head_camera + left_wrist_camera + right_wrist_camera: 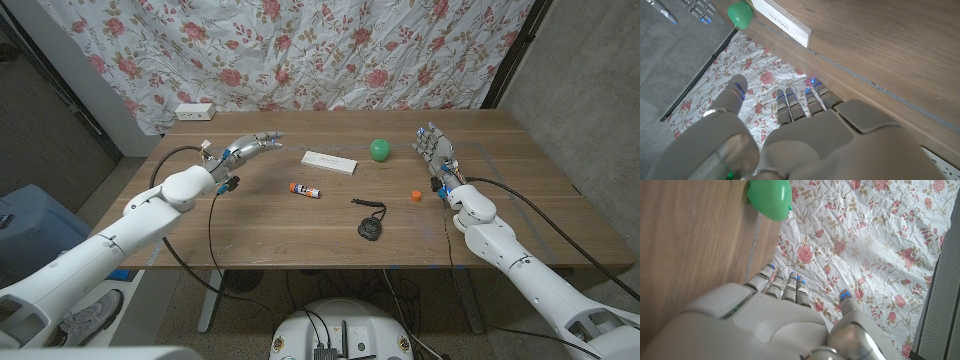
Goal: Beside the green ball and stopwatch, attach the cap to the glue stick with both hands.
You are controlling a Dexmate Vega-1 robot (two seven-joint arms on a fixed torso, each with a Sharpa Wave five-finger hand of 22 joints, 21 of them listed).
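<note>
Starting at your left hand (248, 147): it hovers over the far left part of the surface (300, 225), fingers spread and extended toward the middle, holding nothing. In the left wrist view the same hand (805, 130) shows its fingers apart, reaching past the surface's far edge toward the floral cloth (765, 85).

Your right hand (436, 150) stands over the far right part of the surface, fingers apart and pointing away from the robot, nothing in it. The right wrist view shows its fingers (785, 282) spread, with the green ball (770, 197) beyond them.

Moving outward, the glue stick (305, 189) lies on its side near the middle of the surface, uncapped, well apart from both hands. The orange cap (415, 195) sits separately on the surface, near your right hand. The green ball (379, 149) rests at the far side, between the cap and a flat white box (329, 161). The black stopwatch (370, 226), with its cord, lies nearer the robot, between glue stick and cap.
</note>
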